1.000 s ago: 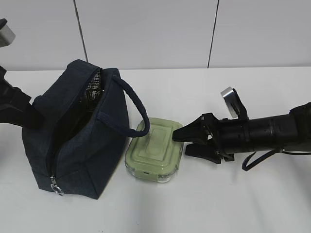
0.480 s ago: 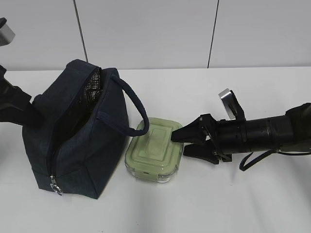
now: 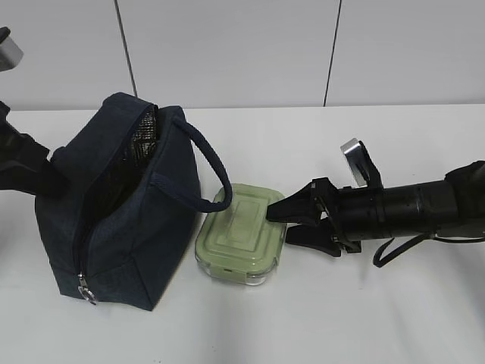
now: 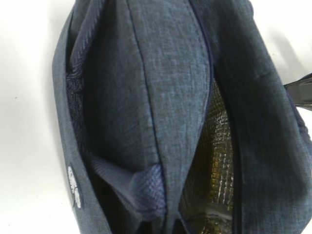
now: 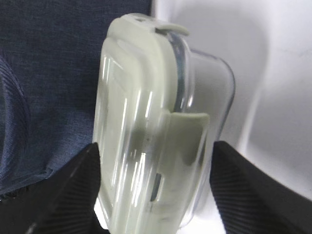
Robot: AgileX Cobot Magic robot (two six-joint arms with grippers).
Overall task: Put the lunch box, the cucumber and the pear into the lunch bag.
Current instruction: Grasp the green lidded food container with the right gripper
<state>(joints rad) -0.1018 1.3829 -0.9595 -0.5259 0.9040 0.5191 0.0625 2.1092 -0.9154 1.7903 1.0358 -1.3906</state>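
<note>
The navy lunch bag (image 3: pixel 129 220) stands at the left with its top unzipped, silver lining (image 4: pixel 219 165) showing. My left arm (image 3: pixel 23 167) is at its left rim. The left wrist view is filled by bag fabric (image 4: pixel 161 97); the rim and a handle strap run down to the gripper, which is shut on the rim with its fingers hidden. The lunch box (image 3: pixel 239 235), glass with a sage lid, lies flat beside the bag. My right gripper (image 3: pixel 280 225) is open, its fingers straddling the box's right end (image 5: pixel 146 122), one by the lid, one by the base. Cucumber and pear are out of view.
A bag handle (image 3: pixel 208 163) arches over toward the lunch box's left corner. The zipper's ring pull (image 3: pixel 87 292) hangs at the bag's front bottom corner. White table (image 3: pixel 364 318) extends to the front and right; a pale wall stands behind.
The right gripper has crept slightly left, its fingers reaching a bit further over the lunch box's end. Bag, box and left arm have not moved.
</note>
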